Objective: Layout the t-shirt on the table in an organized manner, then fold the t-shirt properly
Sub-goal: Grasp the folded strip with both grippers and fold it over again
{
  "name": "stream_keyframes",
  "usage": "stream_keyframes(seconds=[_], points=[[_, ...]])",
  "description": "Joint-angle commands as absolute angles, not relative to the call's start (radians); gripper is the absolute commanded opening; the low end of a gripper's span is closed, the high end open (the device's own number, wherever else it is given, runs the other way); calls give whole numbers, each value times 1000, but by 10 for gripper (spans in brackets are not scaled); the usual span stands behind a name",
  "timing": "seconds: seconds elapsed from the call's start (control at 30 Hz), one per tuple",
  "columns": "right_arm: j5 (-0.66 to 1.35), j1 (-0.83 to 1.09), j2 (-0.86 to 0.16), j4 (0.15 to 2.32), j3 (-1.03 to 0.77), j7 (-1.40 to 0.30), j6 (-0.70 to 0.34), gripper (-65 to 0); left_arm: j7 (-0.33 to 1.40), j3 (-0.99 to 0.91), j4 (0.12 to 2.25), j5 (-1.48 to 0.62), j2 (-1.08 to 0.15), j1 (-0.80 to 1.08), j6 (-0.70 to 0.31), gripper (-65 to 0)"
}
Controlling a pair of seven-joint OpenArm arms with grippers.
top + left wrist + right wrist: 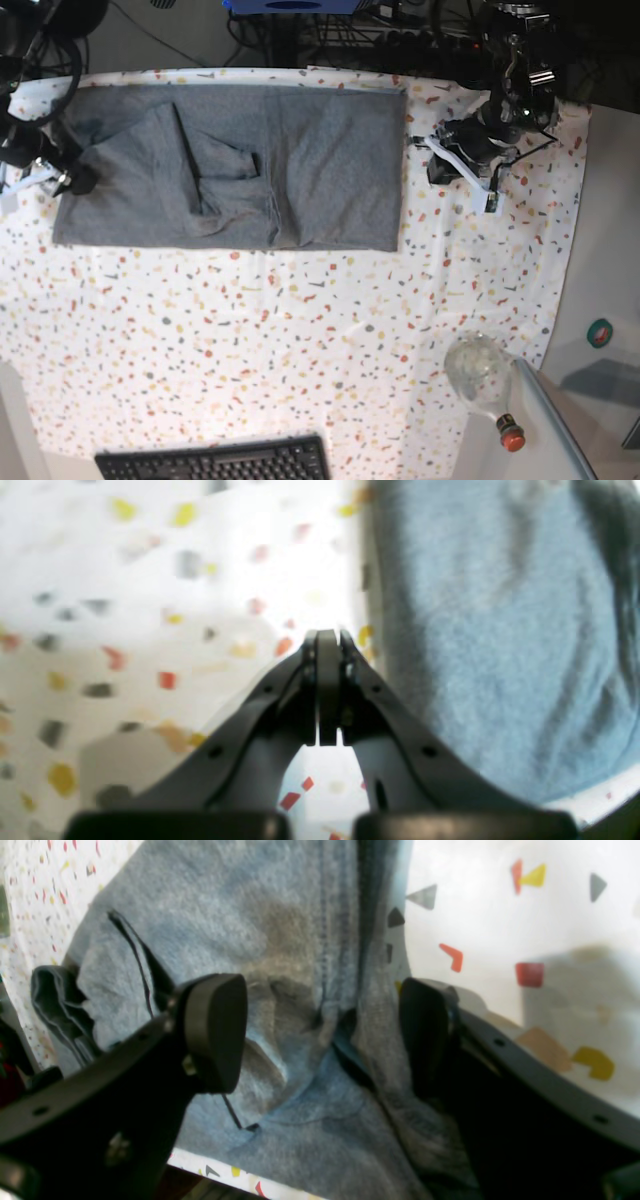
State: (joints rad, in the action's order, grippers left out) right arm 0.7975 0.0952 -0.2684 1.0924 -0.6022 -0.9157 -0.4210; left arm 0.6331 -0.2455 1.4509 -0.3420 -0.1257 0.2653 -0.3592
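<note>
The grey t-shirt (300, 170) lies as a wide rectangle along the far side of the table (250, 340), with wrinkles and a folded flap near its middle. My right gripper (62, 165) is at the shirt's left edge. In the right wrist view it (320, 1035) is open, its fingers (215, 1030) straddling bunched fabric and a hem of the t-shirt (280, 915), gripping nothing. My left gripper (438, 162) sits just off the shirt's right edge. In the left wrist view it (327, 635) is shut and empty above the table (150, 630), the t-shirt (500, 630) beside it.
A black keyboard (215, 462) lies at the near edge. A clear bottle (480, 372) with a red cap rests at the near right corner. Cables and dark equipment (400, 30) run behind the far edge. The cloth ends at the right (575, 200).
</note>
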Motion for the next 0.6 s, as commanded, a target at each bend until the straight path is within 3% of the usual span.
stream_keyframes(seconds=[0.0, 0.13, 0.4, 0.47, 0.57], points=[[791, 104, -280, 1106, -584, -924, -452, -197, 596, -214, 1452, -351, -136, 263, -349, -650], [791, 113, -280, 1132, -522, -947, -544, -240, 567, -125, 1423, -357, -136, 257, -328, -650], [789, 81, -285, 1118, -521, -917, -545, -527, 570, -79, 1405, -352, -90, 211, -328, -650], [788, 62, -286, 1122, -521, -915, -544, -645, 570, -54, 1388, -351, -71, 189, -328, -650], [788, 31, -286, 1129, -521, -921, -530, -650, 570, 2, 1359, -351, -68, 150, -328, -650]])
